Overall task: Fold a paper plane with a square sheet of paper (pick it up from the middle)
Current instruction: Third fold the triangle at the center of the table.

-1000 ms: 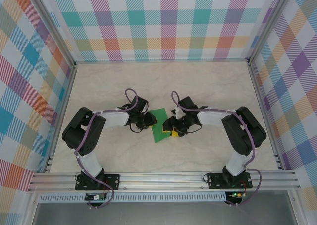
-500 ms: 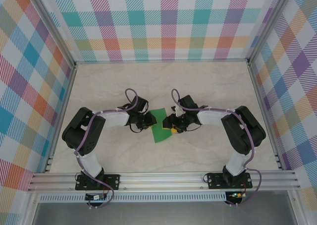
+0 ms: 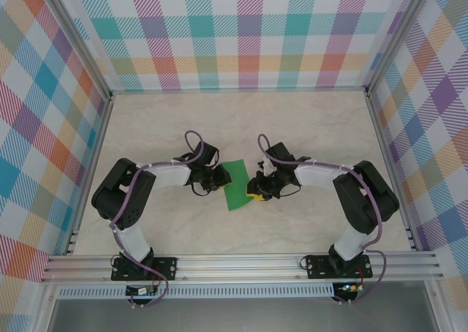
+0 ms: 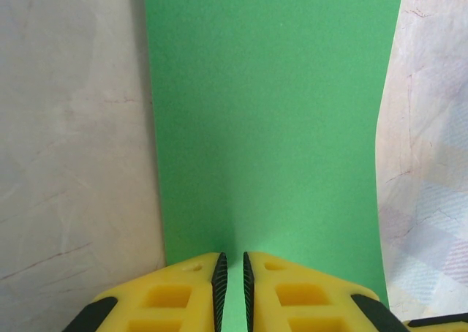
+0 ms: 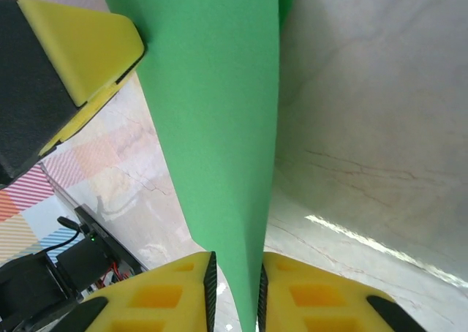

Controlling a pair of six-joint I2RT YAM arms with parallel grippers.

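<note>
The square sheet of paper (image 3: 235, 189) is bright green and shows as a narrow folded strip between my two grippers at the middle of the table. My left gripper (image 3: 221, 178) is at its left edge. In the left wrist view the paper (image 4: 270, 112) runs out from the nearly closed jaws of this gripper (image 4: 232, 257). My right gripper (image 3: 254, 189) is at the strip's right edge. In the right wrist view the paper (image 5: 212, 91) passes between the narrowed pads of that gripper (image 5: 235, 257). A yellow finger (image 5: 73, 54) of the left gripper touches its far end.
The marble table top (image 3: 307, 127) stretches behind and to both sides of the arms. Plaid walls (image 3: 241, 32) close off the back and sides. An aluminium rail (image 3: 241, 266) with both arm bases runs along the near edge.
My right gripper's jaws have closed in on the paper's right edge and its wrist has shifted a little. The left gripper and the paper have stayed where they were.
</note>
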